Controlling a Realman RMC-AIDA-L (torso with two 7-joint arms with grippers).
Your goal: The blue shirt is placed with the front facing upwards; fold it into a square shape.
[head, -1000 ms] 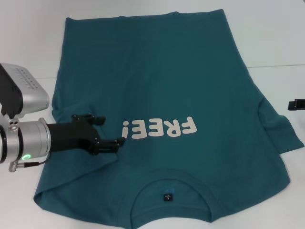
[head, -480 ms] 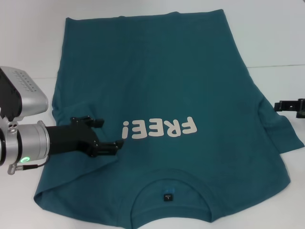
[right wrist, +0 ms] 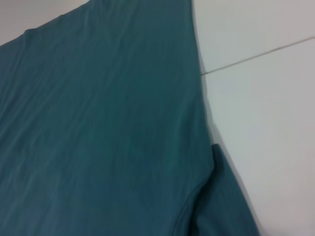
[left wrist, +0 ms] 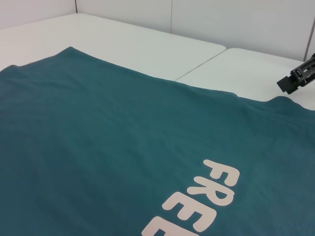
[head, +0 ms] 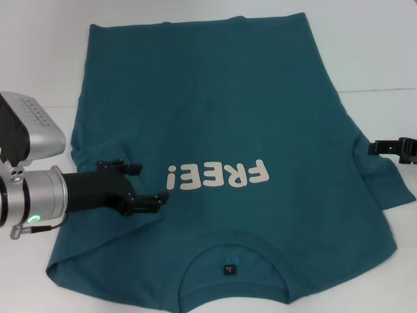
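The blue shirt (head: 221, 111) lies flat and face up on the white table (head: 378, 52), with its collar and dark neck label (head: 229, 268) nearest me. White "FREE!" lettering (head: 218, 175) crosses the chest. My left gripper (head: 151, 181) is open, low over the shirt just left of the lettering, with nothing between its fingers. The right gripper (head: 391, 149) reaches in from the right edge, over the shirt's right sleeve (head: 381, 176). The left wrist view shows the shirt (left wrist: 98, 147), part of the lettering (left wrist: 206, 196) and the right gripper (left wrist: 297, 78) far off. The right wrist view shows the shirt (right wrist: 98, 123) and its sleeve edge.
White table top surrounds the shirt, with a seam line (head: 378, 90) running across it on the right. The shirt's left side is folded in near my left arm (head: 39, 195). A white wall (left wrist: 236, 19) stands behind the table.
The right gripper has come in from the right edge and moved left over the right sleeve. The left gripper has not moved and stays open.
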